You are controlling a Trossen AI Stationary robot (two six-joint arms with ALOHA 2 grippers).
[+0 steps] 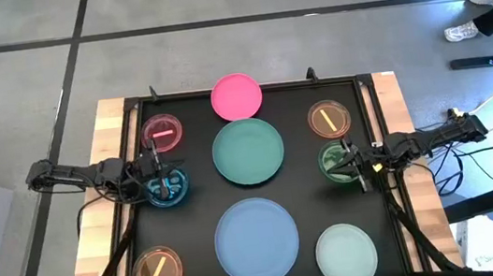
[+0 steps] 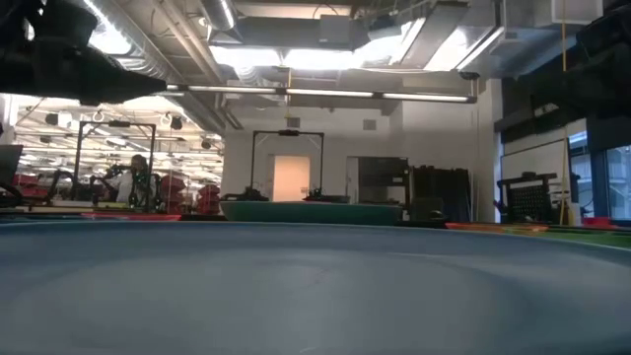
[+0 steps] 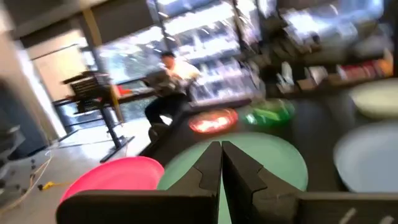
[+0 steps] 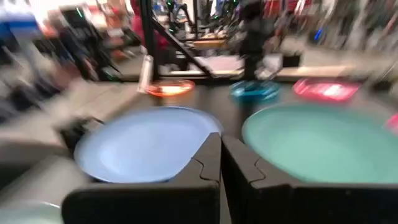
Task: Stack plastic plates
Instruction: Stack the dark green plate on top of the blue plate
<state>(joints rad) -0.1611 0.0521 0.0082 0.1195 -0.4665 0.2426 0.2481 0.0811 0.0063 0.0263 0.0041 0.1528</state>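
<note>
Nine round plates lie flat on the black mat. Down the middle run a large pink plate (image 1: 236, 97), a teal plate (image 1: 248, 151) and a light blue plate (image 1: 257, 240), with a pale mint plate (image 1: 346, 255) at the near right. The small ones are a translucent pink plate (image 1: 162, 132), two orange plates (image 1: 328, 118) (image 1: 157, 271), a green plate (image 1: 337, 162) and a blue plate (image 1: 168, 187). My left gripper (image 1: 158, 170) (image 3: 221, 167) is shut and empty over the blue plate's far rim. My right gripper (image 1: 350, 157) (image 4: 221, 163) is shut and empty over the green plate.
The black mat (image 1: 196, 221) sits inside a raised dark frame on a wooden table (image 1: 106, 221). The light blue plate (image 2: 296, 286) fills the low view's foreground, with the teal plate (image 2: 311, 211) behind it. A seated person (image 3: 168, 78) is in the room beyond the table.
</note>
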